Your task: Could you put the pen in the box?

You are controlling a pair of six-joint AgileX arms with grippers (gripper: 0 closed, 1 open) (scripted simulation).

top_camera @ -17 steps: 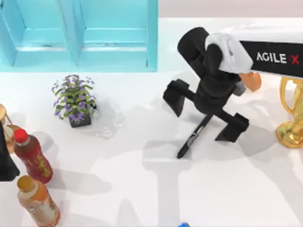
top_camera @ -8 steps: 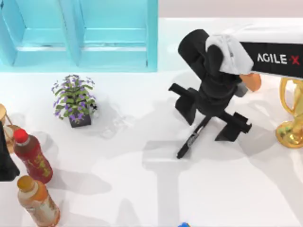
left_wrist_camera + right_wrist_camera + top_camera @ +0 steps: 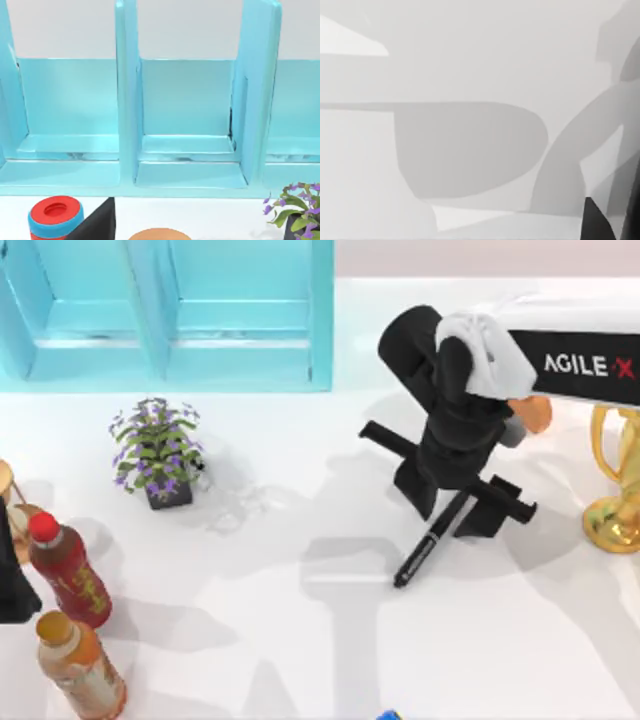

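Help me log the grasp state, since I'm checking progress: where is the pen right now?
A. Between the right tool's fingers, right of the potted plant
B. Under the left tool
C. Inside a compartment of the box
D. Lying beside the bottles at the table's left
A. In the top view the pen sits clamped in the right tool, its free end pointing down-left, outside the box.

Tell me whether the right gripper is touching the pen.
Touching: in the top view the right gripper has its fingers closed on the pen's upper end.
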